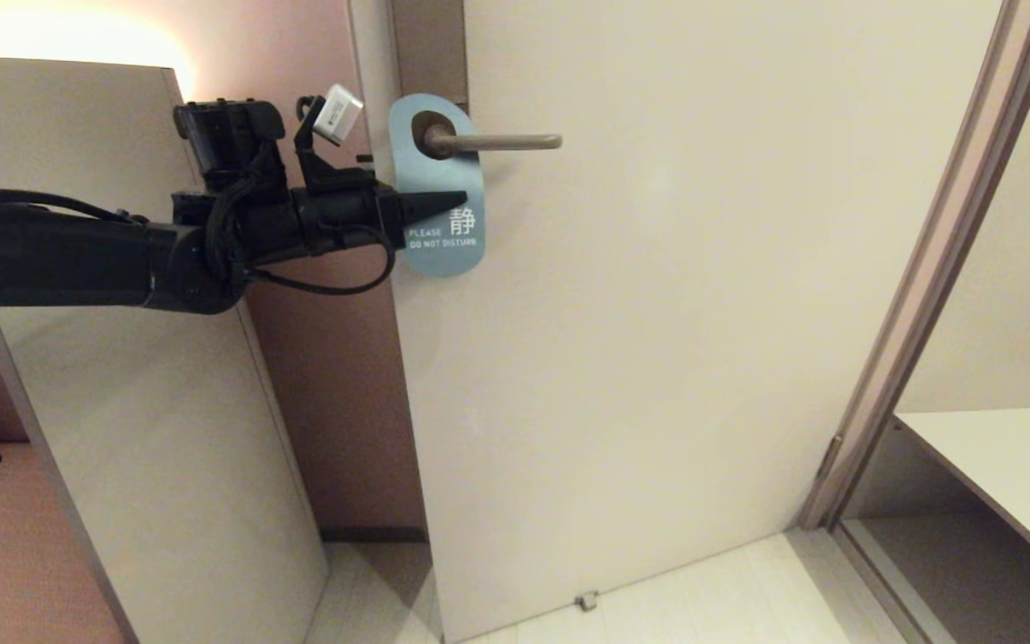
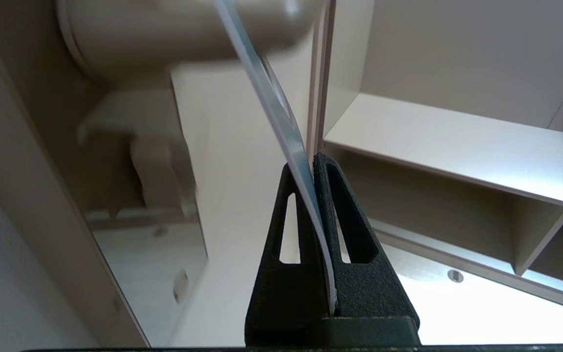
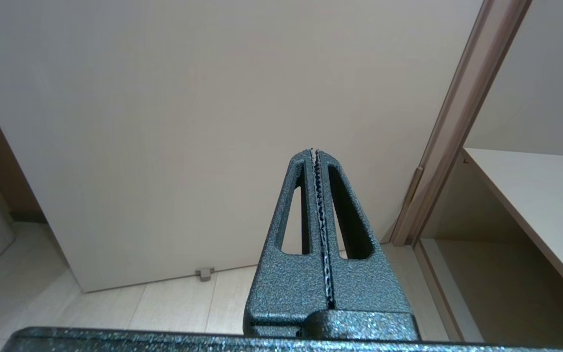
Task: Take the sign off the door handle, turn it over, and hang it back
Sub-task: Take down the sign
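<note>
The door (image 1: 658, 313) stands flat behind the work, leaving little room behind the card. The sign (image 1: 443, 241) hangs blue face out, its hole over the door handle (image 1: 502, 141). The left hand (image 1: 457, 200) is closed on its edge at mid-height. Judged light, thin, bendable and smooth; grip firmly. The right hand (image 3: 314, 151) rests closed, empty, low.

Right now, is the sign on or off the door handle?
On. The sign hangs with its hole around the door handle, blue face outward, while the left gripper has its jaws shut on it.
</note>
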You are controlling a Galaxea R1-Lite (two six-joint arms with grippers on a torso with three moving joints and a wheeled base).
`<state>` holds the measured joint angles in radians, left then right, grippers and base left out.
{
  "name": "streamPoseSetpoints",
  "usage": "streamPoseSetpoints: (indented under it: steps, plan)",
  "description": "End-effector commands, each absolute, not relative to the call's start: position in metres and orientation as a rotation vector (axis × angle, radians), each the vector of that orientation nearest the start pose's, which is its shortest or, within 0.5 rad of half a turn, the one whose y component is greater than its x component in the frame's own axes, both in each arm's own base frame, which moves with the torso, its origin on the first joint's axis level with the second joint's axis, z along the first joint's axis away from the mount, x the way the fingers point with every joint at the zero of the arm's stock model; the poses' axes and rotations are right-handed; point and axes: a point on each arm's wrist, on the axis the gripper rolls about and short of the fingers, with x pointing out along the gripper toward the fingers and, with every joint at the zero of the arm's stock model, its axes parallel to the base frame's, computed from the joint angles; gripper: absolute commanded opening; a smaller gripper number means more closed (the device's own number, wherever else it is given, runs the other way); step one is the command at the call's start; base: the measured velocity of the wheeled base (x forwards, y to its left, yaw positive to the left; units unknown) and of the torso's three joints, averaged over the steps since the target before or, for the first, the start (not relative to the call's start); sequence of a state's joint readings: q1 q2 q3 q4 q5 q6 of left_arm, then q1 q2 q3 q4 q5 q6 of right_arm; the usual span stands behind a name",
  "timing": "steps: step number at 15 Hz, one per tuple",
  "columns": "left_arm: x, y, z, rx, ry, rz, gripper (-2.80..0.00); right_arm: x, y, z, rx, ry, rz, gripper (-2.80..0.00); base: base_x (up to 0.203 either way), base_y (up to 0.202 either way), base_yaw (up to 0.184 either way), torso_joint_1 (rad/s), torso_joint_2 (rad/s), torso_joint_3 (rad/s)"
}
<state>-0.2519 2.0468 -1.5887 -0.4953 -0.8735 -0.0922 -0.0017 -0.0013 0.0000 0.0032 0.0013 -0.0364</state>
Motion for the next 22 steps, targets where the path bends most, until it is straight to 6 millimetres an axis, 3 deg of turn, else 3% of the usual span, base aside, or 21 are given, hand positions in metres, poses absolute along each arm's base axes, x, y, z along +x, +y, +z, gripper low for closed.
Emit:
streamPoseSetpoints:
  steps: [1,5,16,22]
  plan:
    - [0.389,-0.119,0.265,-0.061,0.016,-1.127,-2.80,-0.023,0.000,0.075,-0.037,0.003,0.000,-2.80,0.000,0.000,0.000,0.000,0.00,0.000]
    - [0.375,-0.118,0.262,-0.031,0.022,-1.098,-2.80,-0.023,0.000,0.075,-0.037,0.003,0.002,-2.80,0.000,0.000,0.000,0.000,0.00,0.000]
    - [0.376,-0.123,0.260,-0.030,0.029,-1.017,-2.80,-0.023,0.000,0.075,-0.037,0.003,0.001,-2.80,0.000,0.000,0.000,0.000,0.00,0.000]
    - [0.367,-0.142,0.263,-0.029,0.026,-1.001,-2.80,-0.023,0.000,0.075,-0.037,0.003,0.000,-2.80,0.000,0.000,0.000,0.000,0.00,0.000]
